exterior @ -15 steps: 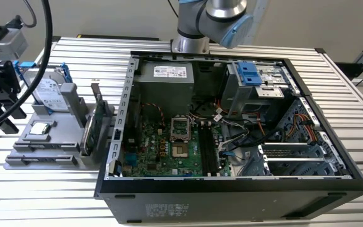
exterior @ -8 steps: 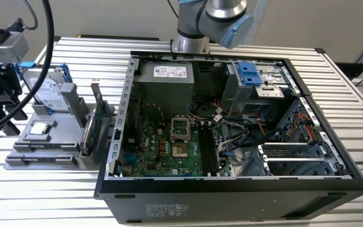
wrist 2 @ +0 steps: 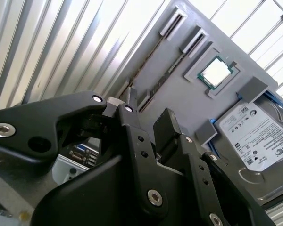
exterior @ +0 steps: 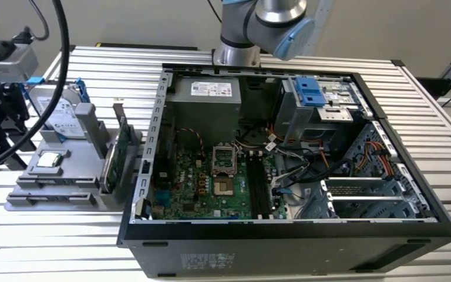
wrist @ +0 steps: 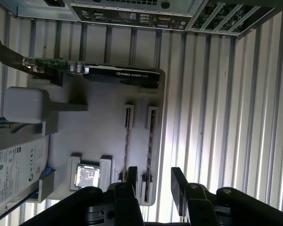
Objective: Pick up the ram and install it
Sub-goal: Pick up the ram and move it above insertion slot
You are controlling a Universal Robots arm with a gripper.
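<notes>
Open computer case (exterior: 288, 255) beside grey fixture (exterior: 49, 201) holding hard drive (exterior: 59, 117), processor (exterior: 50, 159).

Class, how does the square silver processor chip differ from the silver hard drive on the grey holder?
The square silver processor chip is small with a green edge; the silver hard drive is larger, oblong, white-labelled. The chip sits bare in its recess; the drive wears a blue bracket. Both rest on the grey holder.

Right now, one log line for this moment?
gripper: open, empty | ram: in gray holder slot, not gripped | position: gripper over holder
</notes>
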